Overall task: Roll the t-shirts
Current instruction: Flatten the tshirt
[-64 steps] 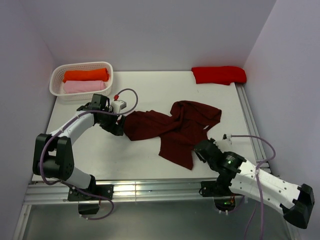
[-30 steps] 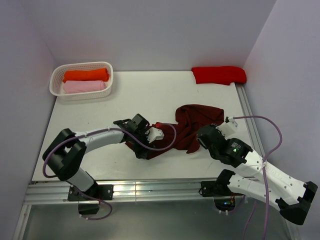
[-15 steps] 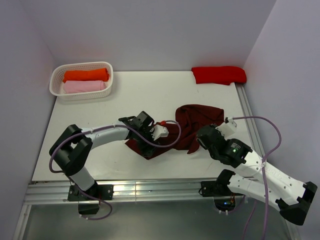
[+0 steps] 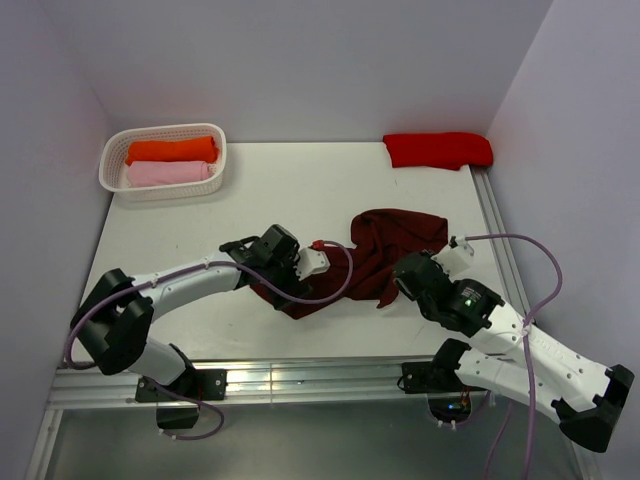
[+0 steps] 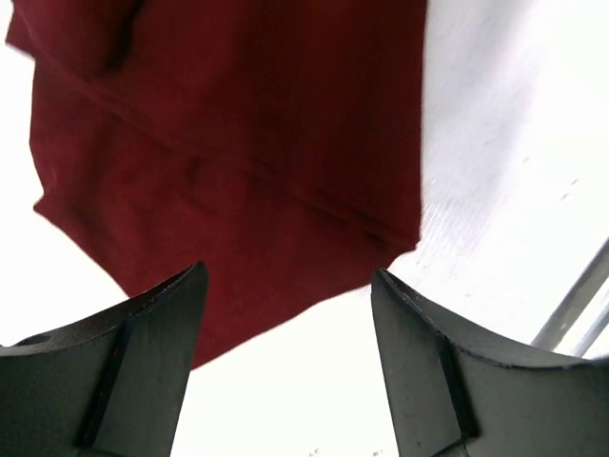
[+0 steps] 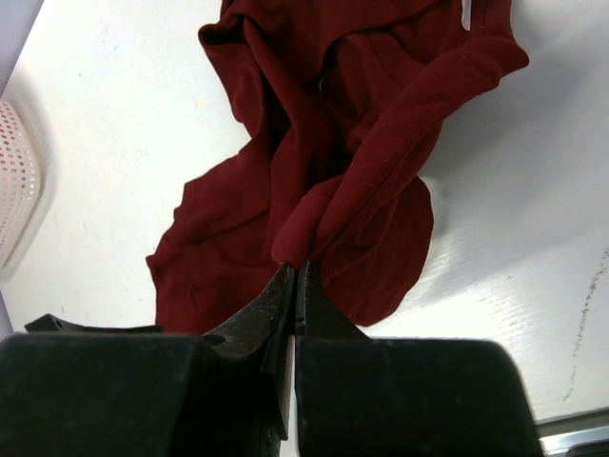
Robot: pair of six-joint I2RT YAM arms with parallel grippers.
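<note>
Bunched up since two seconds ago, the maroon t-shirt (image 4: 385, 250) lies right of centre on the table (image 4: 300, 185). Your right gripper (image 6: 297, 271) is clamped on a fold of it; your left gripper (image 5: 285, 290) hangs wide open over its near-left hem.

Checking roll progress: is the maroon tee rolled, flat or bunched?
Bunched. The maroon tee lies crumpled in loose folds, no roll formed.

The left end effector (image 5: 285, 367) hangs spread apart over the maroon t-shirt (image 5: 238, 143) on the white table (image 5: 514, 181).
</note>
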